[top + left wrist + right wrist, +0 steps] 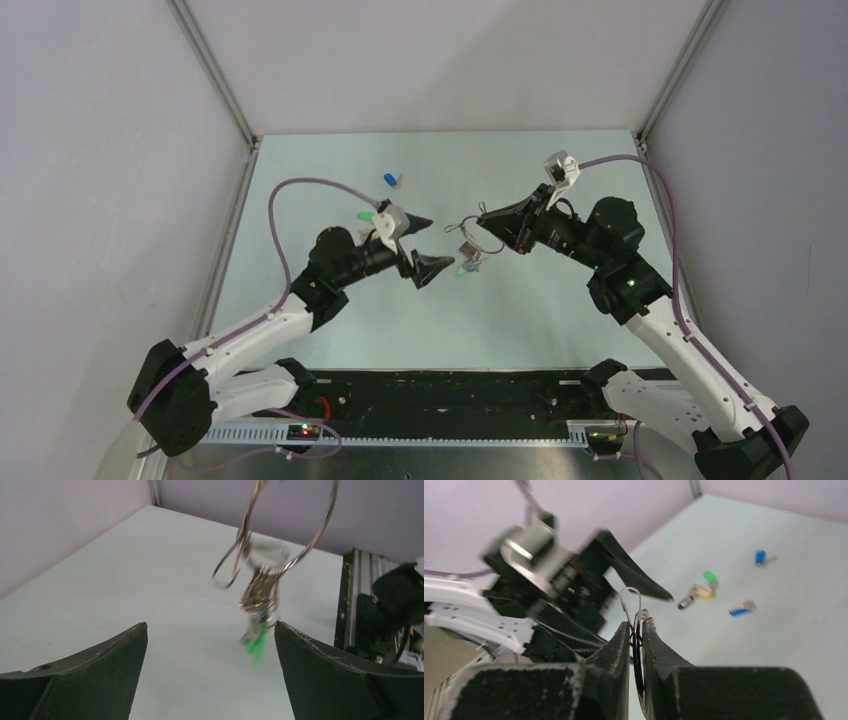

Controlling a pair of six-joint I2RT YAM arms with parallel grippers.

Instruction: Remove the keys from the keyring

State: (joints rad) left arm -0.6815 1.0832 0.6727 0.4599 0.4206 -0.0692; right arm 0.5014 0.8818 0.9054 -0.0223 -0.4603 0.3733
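Right claw (636, 627) pinches the keyring (639, 655) edge-on between nearly closed fingers; keys (260, 597) dangle from it, just ahead of the wide-open left claw (210, 630).

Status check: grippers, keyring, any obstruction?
Left gripper open, short of the hanging keys. Right gripper shut on keyring, held above table. Nothing between left gripper and keys.

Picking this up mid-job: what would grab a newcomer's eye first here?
The keyring hangs in mid-air, pinched edge-on in the right gripper, with the keys bunched below it, one of them green-capped. The left gripper gapes wide open right beside the bunch. A blue-capped key lies loose on the far part of the table.
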